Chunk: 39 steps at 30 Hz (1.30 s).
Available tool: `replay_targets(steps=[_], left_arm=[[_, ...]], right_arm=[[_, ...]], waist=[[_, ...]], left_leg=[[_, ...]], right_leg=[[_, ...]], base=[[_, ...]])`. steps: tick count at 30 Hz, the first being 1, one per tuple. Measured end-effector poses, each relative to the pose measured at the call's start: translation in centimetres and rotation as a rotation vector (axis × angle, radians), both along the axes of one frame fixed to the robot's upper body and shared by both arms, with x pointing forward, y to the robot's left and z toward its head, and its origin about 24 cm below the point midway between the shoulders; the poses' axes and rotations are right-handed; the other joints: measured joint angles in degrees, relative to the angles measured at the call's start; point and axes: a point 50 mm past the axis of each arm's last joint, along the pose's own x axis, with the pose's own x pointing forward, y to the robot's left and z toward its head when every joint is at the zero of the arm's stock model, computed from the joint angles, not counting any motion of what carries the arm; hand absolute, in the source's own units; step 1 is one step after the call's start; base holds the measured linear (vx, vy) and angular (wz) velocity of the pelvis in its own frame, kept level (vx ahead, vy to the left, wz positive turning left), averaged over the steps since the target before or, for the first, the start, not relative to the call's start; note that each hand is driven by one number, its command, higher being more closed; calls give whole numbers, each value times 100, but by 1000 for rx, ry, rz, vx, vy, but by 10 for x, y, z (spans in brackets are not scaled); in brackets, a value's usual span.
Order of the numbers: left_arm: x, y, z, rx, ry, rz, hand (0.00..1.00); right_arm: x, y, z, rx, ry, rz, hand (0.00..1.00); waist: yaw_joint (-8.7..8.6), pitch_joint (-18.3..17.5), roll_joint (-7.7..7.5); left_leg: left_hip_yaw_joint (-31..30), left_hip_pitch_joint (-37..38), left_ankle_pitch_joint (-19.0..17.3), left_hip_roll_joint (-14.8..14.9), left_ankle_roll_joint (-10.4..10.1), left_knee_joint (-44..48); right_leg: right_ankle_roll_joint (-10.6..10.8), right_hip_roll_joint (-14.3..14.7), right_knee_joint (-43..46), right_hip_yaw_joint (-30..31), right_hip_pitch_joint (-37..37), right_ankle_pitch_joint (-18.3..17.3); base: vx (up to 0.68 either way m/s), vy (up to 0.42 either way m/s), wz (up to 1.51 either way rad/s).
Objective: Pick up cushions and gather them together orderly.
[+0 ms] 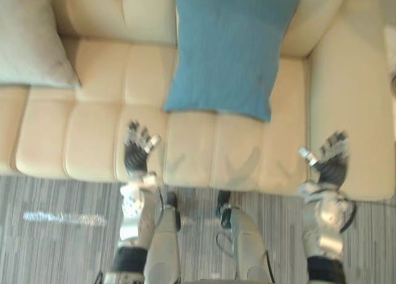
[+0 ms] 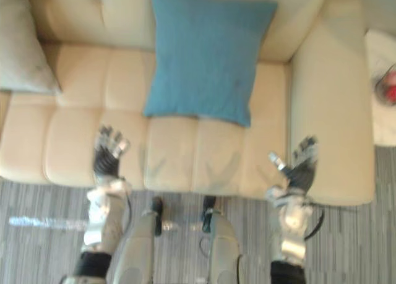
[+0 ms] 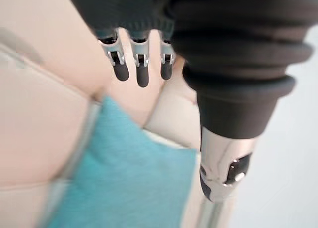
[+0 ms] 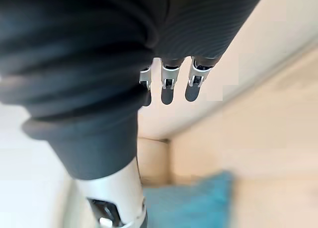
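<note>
The blue cushion (image 1: 226,52) is square and plain, with a fine woven surface and pointed corners; it leans upright against the backrest of the cream sofa (image 1: 93,142), its lower edge resting on the seat and one lower corner sitting a little further down than the other; you will find it well past the fingertips of both hands, off toward each thumb, so it lies between the two and deeper into the sofa. The grey cushion (image 1: 28,39) is pale and soft-looking, partly cut off by the edge of the head view; one corner lies on the seat; it is well beyond your left hand's fingertips, out on the side away from the thumb, and well apart from the blue one. Your left hand (image 1: 137,151) is over the front part of the seat, fingers (image 3: 142,69) straight and spread wide with nothing in them; the left wrist view shows the blue fabric ahead of those dark tips, not touching them. Your right hand (image 1: 331,160) is near the front of the seat just beside the armrest (image 1: 359,98); its fingers (image 4: 168,89) are also straight and empty, thumb held out to the side; neither palm touches the upholstery. Grey striped carpet (image 1: 62,234) runs along the sofa's front.
</note>
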Motion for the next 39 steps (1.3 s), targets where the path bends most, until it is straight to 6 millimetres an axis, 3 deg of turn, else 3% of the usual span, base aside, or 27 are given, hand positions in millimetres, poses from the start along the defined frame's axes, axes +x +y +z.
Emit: replay_targets(steps=[2, 4, 5, 7, 11, 16, 27, 30, 33, 34, 35, 36, 37, 38, 39], left_arm=[[-14, 1, -28, 27, 138, -9, 0], [-42, 5, -70, 68, 370, -26, 0], [-48, 5, -77, 78, 412, -29, 0], [-81, 9, -107, 94, 610, -38, 0], [-108, 18, -125, 142, 759, -59, 0], [-124, 25, -135, 202, 855, -104, 0], [-125, 30, -136, 239, 882, -136, 0], [-121, 32, -135, 262, 874, -147, 0], [-105, 35, -130, 279, 835, -144, 0], [-98, 34, -128, 283, 820, -145, 0], [-86, 30, -123, 280, 778, -143, 0], [-83, 29, -122, 279, 768, -144, 0], [-74, 28, -116, 290, 724, -142, 0], [-73, 29, -115, 293, 719, -141, 0], [-72, 31, -113, 296, 707, -128, 0]], right_arm=[[-14, 7, -28, 54, 125, 5, 0], [-42, 14, -64, 118, 308, 0, 0], [-47, 15, -69, 125, 336, -1, 0], [-71, 16, -92, 164, 468, -15, 0], [-100, 22, -117, 232, 619, -16, 0], [-118, 19, -131, 273, 730, -33, 0], [-122, 21, -140, 308, 810, -36, 0], [-109, 23, -138, 301, 786, -18, 0], [-82, 27, -130, 273, 729, 25, 0], [-76, 30, -128, 263, 719, 42, 0], [-66, 33, -125, 247, 703, 68, 0], [-64, 33, -124, 247, 695, 70, 0], [-66, 36, -124, 254, 692, 70, 0], [-67, 37, -124, 257, 694, 70, 0], [-70, 40, -126, 264, 702, 73, 0]], waist=[[7, -118, 42], [-5, -397, 115], [-5, -447, 126], [-8, -663, 208], [-9, -850, 226], [-40, -943, 257], [-133, -916, 135], [-125, -859, 49], [-60, -631, 10], [-57, -596, 19], [75, -532, 119], [91, -507, 118], [117, -473, 112], [121, -471, 115], [143, -530, 14]], left_leg=[[13, 338, -4, 3, 7, -188], [53, 733, -1, 11, 4, -446], [76, 804, 0, 10, 5, -504], [127, 1173, 70, 13, -8, -856], [170, 1654, 268, 4, -29, -1436], [228, 2145, 357, -18, -24, -1798], [192, 2238, 415, -212, 73, -1982], [382, 2086, 381, -201, 96, -1870], [592, 1387, -7, -17, 111, -924], [567, 1108, -112, 59, 173, -580], [639, 932, -84, 306, 215, -561], [615, 922, -75, 305, 224, -551], [487, 984, -7, 267, 219, -555], [474, 994, 5, 249, 222, -560], [422, 972, 80, 176, 244, -552]], right_leg=[[12, 4, -123, -37, 317, -41], [53, 15, -308, -60, 679, -77], [61, 16, -344, -56, 735, -80], [125, 57, -666, -55, 1079, -20], [113, 109, -1135, -46, 1491, 161], [201, 205, -1726, 37, 2028, 400], [280, 210, -2700, 135, 2467, 930], [276, 223, -2661, 363, 2202, 1012], [270, 327, -2233, 589, 1622, 1064], [406, 369, -2152, 635, 1451, 1202], [603, 460, -1956, 678, 1332, 1211], [566, 443, -1657, 645, 1288, 1012], [464, 275, -28, 490, 1157, 22], [508, 236, 233, 481, 1186, -126], [662, 73, 816, 448, 1397, -451]], base=[[85, -13, 2], [74, 4, 0], [88, 9, -5], [106, 13, -6], [99, 13, -2], [112, 36, -10], [14, 29, -2], [-76, 12, -34], [-136, 18, -53], [-192, 46, -43], [-154, 43, -29], [-134, 36, 9], [-44, 14, 35], [-80, -30, 59], [-66, -102, 54]])
